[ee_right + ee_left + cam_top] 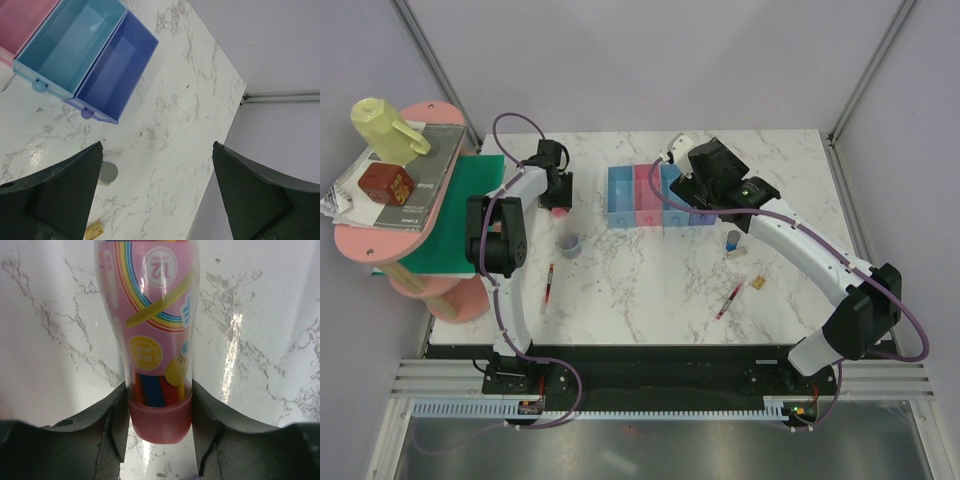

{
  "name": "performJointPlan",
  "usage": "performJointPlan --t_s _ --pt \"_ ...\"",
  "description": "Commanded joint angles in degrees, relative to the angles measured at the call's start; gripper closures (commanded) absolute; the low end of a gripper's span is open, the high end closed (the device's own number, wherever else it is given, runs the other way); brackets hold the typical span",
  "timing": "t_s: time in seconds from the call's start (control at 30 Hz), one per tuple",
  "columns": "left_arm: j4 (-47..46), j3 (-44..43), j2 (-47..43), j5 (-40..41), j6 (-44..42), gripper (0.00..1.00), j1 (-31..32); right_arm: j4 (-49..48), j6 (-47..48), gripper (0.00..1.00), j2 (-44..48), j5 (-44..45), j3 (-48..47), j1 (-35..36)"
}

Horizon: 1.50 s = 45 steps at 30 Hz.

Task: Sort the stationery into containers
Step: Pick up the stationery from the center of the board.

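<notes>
Pink tube (159,330) lies in the far-left part of the bench, its cap between the jaws of the left gripper (159,390), which press it on both sides. The right gripper (156,146) is wide open, near the violet-blue bin (117,65).

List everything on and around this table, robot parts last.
Bins: four, blue, pink, light blue, violet-blue, joined row at far middle of table.
Tube: one, pink, in left gripper.
Pens: two, red, one front-left, the other front-right.
Roll: one, blue-grey, left of centre.
Blocks: two, tan, one beside right pen, the other beside small blue piece.
Small piece: one, blue, dark-topped, near bins' right end.
Sheet: one, green, left edge.
Shelf: one, pink, carrying yellow-green jug, books, red-brown cube.
Left gripper: shut on tube.
Right gripper: open, empty, near bins.
</notes>
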<state>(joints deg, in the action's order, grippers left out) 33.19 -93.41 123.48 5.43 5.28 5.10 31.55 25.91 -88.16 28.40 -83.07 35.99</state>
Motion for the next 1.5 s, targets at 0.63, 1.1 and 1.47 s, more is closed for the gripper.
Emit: performJointPlan --t_s 0.63,1.1,1.47 --pt "1.2 3.3 -26.7 -11.9 -30.1 0.98 4.5 16.3 -8.6 0.02 -0.3 -44.2 -24.9 -7.3" --pt "-4.1 16.4 -49.7 -19.8 -45.9 0.98 13.5 25.8 -16.9 0.02 -5.7 -73.1 -38.2 -16.9" --pt "-9.2 25.6 -66.4 -20.2 -63.8 0.98 25.0 27.3 -19.1 0.02 -6.0 -89.5 -37.3 -17.1"
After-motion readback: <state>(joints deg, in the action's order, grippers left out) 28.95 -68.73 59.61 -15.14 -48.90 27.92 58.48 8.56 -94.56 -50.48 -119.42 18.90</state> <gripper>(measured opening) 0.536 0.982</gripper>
